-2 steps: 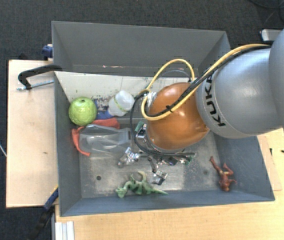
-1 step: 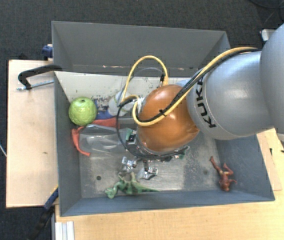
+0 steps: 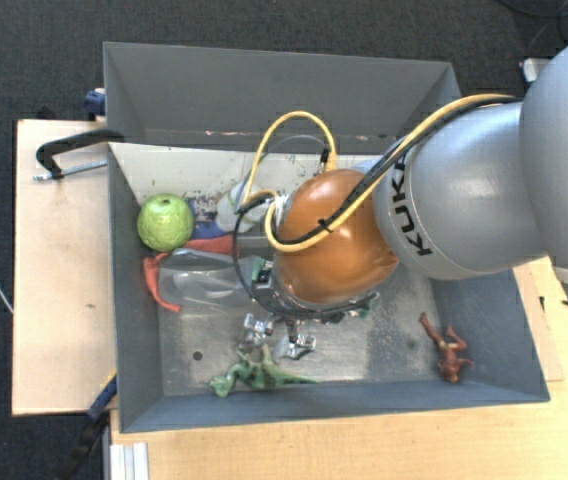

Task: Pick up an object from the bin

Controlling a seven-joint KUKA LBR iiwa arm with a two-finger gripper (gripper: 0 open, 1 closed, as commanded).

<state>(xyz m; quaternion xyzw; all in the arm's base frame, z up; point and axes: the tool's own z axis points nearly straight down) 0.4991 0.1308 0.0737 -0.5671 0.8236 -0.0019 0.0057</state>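
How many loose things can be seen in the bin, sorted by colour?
Green: 2, apple and toy lizard
Brown: 1, toy figure
Clear: 1, plastic wrapper
Red: 1, strip
White and blue: 1, item right of the apple
Total: 6; more may hide under the arm.

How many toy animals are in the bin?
2. The green toy lies at the front middle; the brown toy lies at the front right. The arm may hide more.
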